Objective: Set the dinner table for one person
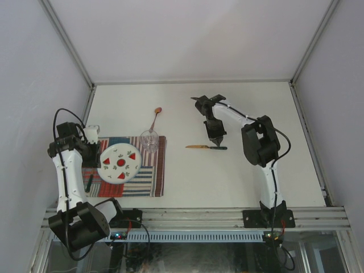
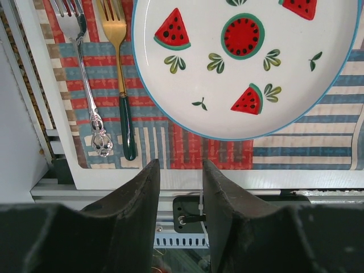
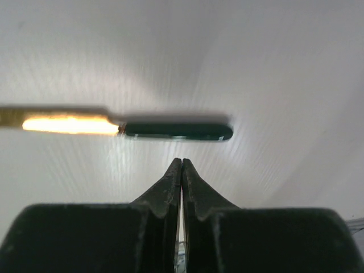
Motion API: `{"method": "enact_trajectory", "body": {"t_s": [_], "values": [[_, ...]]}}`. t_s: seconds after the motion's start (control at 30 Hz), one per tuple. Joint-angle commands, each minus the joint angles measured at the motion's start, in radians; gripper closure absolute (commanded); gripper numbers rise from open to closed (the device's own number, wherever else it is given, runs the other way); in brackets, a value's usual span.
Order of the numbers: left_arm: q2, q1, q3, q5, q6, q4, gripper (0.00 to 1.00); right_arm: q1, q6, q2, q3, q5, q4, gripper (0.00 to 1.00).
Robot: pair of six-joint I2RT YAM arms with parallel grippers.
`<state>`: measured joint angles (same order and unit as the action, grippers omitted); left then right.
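dinner table half laid, both grippers empty

the off-white dinner table (image 1: 244, 182) spans the space between the aluminium rails. at its near left a striped placemat (image 1: 153, 176) carries a watermelon plate (image 1: 119, 162), with a silver fork (image 2: 86, 79) and a gold fork (image 2: 115, 28) side by side left of the plate and a glass (image 1: 149, 140) at the mat's far edge. a knife (image 1: 206, 147) lies right of the mat. the right gripper (image 3: 181, 164) is pinched closed on nothing, just beside the knife's dark handle. the left gripper (image 2: 181, 168) hangs partly open over the mat's left side, holding nothing.
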<state>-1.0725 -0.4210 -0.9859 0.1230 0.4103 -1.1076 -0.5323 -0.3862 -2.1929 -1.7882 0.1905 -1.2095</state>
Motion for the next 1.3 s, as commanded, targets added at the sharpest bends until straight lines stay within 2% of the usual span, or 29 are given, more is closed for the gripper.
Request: {"method": "enact_trajectory", "body": {"t_s": [0.0, 0.1, 0.2, 0.47, 0.7, 0.93, 1.27], "values": [[0.033, 0.004, -0.019, 0.027, -0.007, 0.025, 0.6, -0.077, -0.08, 0.123, 0.028, -0.07, -0.042, 1.0], [0.045, 0.002, -0.013, 0.026, -0.001, 0.024, 0.6, -0.138, -0.115, 0.13, 0.028, -0.112, -0.052, 1.0], [0.051, 0.0, -0.012, 0.024, 0.007, 0.016, 0.6, -0.169, -0.117, 0.115, 0.013, -0.056, -0.057, 1.0], [0.042, -0.002, -0.023, 0.013, 0.025, 0.006, 0.6, -0.06, -0.088, 0.063, -0.082, -0.003, -0.062, 1.0], [0.032, -0.002, -0.033, 0.007, 0.032, 0.006, 0.6, 0.04, -0.051, 0.014, -0.109, -0.02, -0.034, 1.0], [0.013, -0.005, -0.044, 0.005, 0.027, 0.002, 0.6, 0.04, -0.013, -0.08, -0.1, -0.046, 0.007, 1.0], [0.026, -0.015, -0.043, -0.002, 0.035, 0.002, 0.6, -0.009, -0.033, 0.012, -0.002, -0.09, -0.004, 1.0]]}}
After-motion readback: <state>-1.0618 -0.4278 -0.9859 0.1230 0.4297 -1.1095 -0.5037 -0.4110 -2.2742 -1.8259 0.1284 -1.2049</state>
